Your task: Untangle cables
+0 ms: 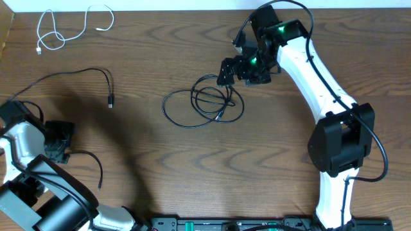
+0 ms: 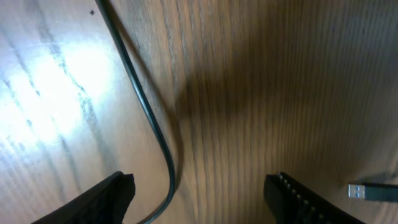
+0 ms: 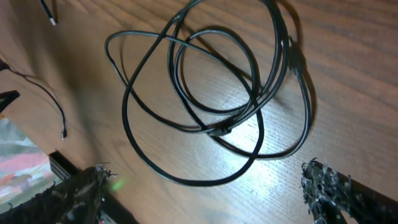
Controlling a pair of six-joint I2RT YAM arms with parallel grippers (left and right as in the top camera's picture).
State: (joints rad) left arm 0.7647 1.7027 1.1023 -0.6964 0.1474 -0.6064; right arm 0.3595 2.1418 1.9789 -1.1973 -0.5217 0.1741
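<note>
While black cables (image 1: 212,102) lie looped, white cable (image 1: 52,32) sits apart.

Thin black cable (image 2: 146,106) curving across wooden table (image 2: 267,74), hand (image 2: 200,186) spread, USB plug (image 2: 368,191) right

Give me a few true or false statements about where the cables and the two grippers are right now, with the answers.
1. The white cable lies near the table's far left corner, apart from the black ones. True.
2. The right gripper is shut on the coiled black cable. False: its jaws stand open above the coil.
3. The coiled black cable lies near the table's middle. True.
4. The white cable runs between the left gripper's fingers. False: a thin black cable does.
</note>
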